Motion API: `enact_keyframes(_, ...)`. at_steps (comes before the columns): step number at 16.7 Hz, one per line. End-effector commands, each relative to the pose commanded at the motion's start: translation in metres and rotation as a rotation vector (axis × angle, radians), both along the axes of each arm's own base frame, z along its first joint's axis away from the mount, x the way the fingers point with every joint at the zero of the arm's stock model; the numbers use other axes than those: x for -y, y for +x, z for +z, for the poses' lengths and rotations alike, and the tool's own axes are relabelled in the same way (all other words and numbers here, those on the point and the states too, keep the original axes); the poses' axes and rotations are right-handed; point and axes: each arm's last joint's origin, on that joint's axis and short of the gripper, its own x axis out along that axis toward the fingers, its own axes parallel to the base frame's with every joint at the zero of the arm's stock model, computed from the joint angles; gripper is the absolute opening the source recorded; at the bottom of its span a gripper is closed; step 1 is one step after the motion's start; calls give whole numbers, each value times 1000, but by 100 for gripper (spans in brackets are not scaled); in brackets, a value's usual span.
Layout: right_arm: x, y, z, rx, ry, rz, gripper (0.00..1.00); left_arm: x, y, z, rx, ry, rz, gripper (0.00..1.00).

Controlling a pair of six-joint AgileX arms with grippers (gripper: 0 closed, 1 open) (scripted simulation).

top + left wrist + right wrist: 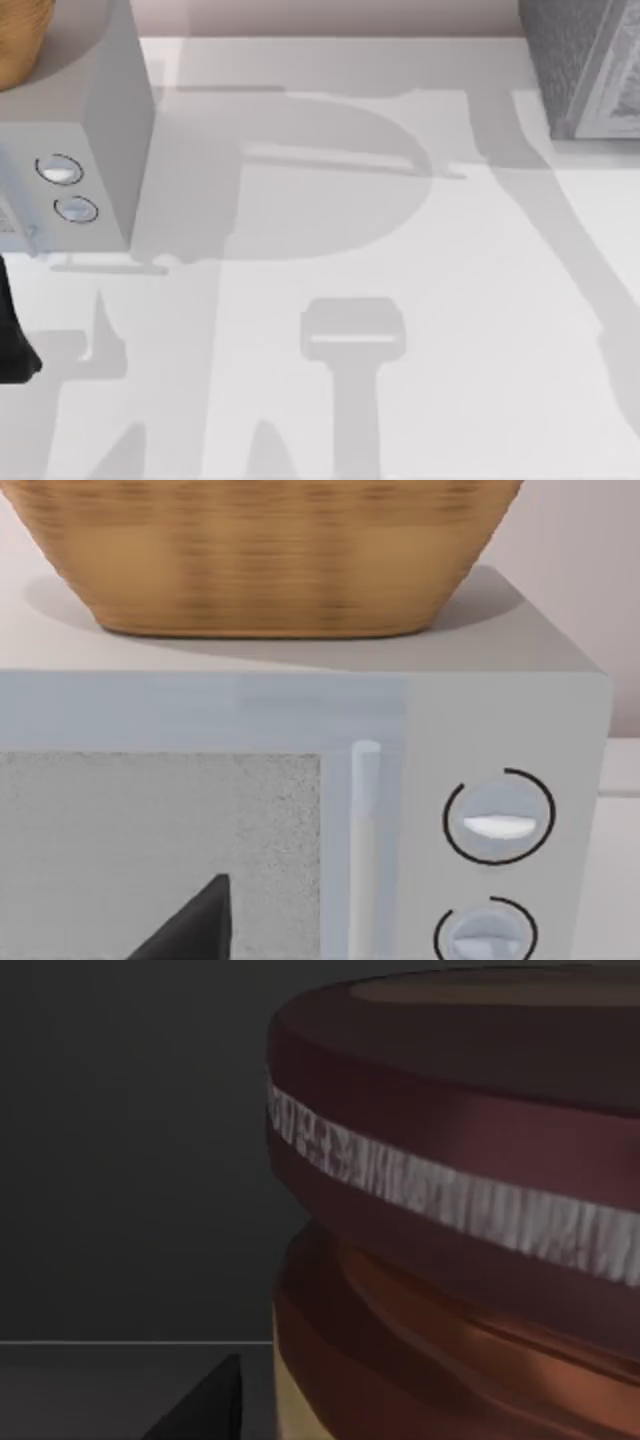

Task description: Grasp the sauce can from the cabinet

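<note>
Left gripper (190, 925): one dark fingertip showing in the left wrist view, a black wedge in front of the speckled door window of the light grey box (300, 810); whether it is released or clenched, cannot tell. In the top view the left arm (12, 330) is a dark shape at the 9 o'clock edge of the table (420, 400), just below that box. Light grey box: one, sitting at about 10 o'clock on the table, with two round knobs (498, 817) stacked one above the other beside a single vertical door handle (366, 850). One woven basket (270, 555), tan, rests on top of the box. Middle of the table: bare white surface crossed by grey shadows. Cabinet (585, 65): one, dark grey speckled, with a paler framed front panel, at about 1 o'clock at the table's far right corner. Sauce can (460, 1210): one, seen very close in the right wrist view, standing inside a dark enclosure; maroon rimmed top with a pale ribbed band around it, orange-brown side below. Right gripper (200, 1405): one dark fingertip visible just beside the can's lower side; contact not clear, and grip state cannot be told.
</note>
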Motion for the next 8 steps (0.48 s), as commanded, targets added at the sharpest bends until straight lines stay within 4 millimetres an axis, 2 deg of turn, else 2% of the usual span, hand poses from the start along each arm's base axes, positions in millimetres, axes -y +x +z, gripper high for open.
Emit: enact_keyframes(8, 0, 0, 0, 0, 0, 0, 25, 0, 0, 0, 0, 0, 0, 100)
